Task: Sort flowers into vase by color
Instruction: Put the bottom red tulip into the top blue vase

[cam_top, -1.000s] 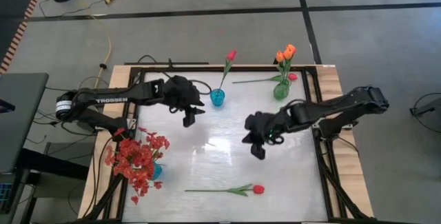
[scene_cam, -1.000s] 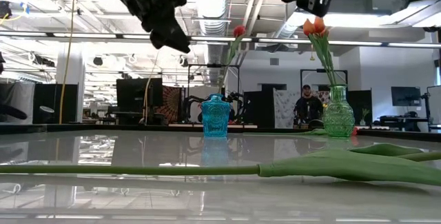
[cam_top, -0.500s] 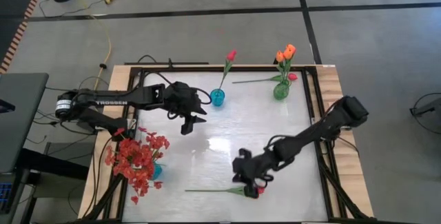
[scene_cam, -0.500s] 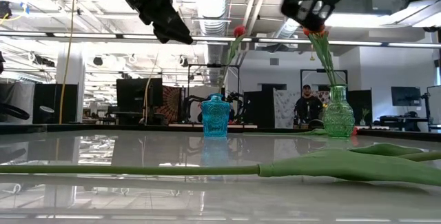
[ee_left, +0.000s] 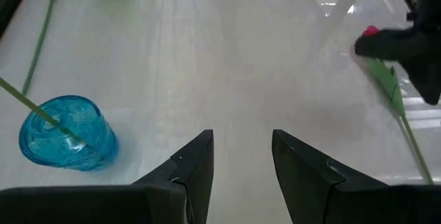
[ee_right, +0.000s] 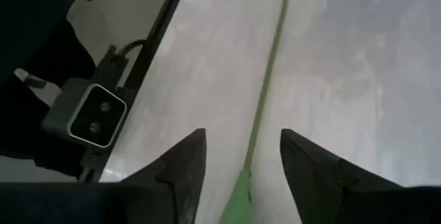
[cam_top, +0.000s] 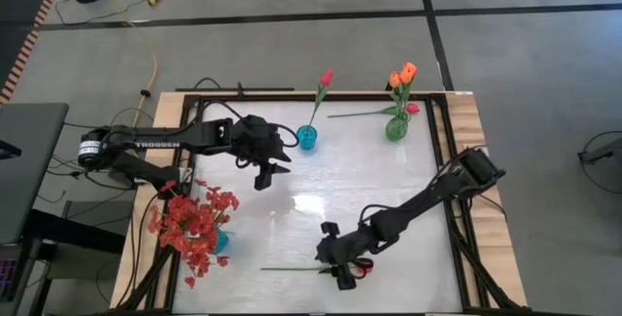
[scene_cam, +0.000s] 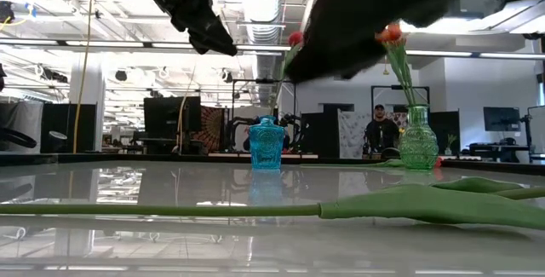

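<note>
Right gripper (cam_top: 336, 258) now over tulip (cam_top: 321, 268); stem lies crosswise, bud rightward

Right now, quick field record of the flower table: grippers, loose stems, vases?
right gripper: open, straddling the lying tulip's stem, not closed on it
left gripper: open, empty, above the table near the blue vase
lying tulip: red-pink, flat at the table's front
blue vase: one red-pink tulip
green vase: two orange tulips
second loose tulip: beside the green vase
red spray: front left
</note>
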You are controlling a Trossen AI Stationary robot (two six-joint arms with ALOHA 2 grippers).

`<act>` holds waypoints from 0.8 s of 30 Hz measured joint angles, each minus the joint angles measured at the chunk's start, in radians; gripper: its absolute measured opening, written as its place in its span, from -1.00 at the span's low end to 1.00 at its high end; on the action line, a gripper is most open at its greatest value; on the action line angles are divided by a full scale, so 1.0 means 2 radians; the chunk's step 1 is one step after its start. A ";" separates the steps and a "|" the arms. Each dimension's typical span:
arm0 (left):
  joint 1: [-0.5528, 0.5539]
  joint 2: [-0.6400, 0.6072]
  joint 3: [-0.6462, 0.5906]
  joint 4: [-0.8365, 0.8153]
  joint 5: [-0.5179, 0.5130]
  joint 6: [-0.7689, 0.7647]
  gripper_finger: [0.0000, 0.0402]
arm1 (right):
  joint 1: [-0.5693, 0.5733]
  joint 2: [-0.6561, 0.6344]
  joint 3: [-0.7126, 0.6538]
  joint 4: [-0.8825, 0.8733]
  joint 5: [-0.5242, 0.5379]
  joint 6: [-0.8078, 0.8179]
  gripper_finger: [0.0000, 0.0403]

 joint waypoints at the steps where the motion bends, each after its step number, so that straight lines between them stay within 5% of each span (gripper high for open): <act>1: 0.000 0.000 0.000 0.000 0.000 0.001 -0.33 | 0.000 0.009 0.000 0.008 0.000 -0.003 0.07; 24: 0.000 0.000 0.000 -0.008 0.000 0.027 -0.33 | 0.037 0.108 0.033 0.044 0.112 0.005 0.11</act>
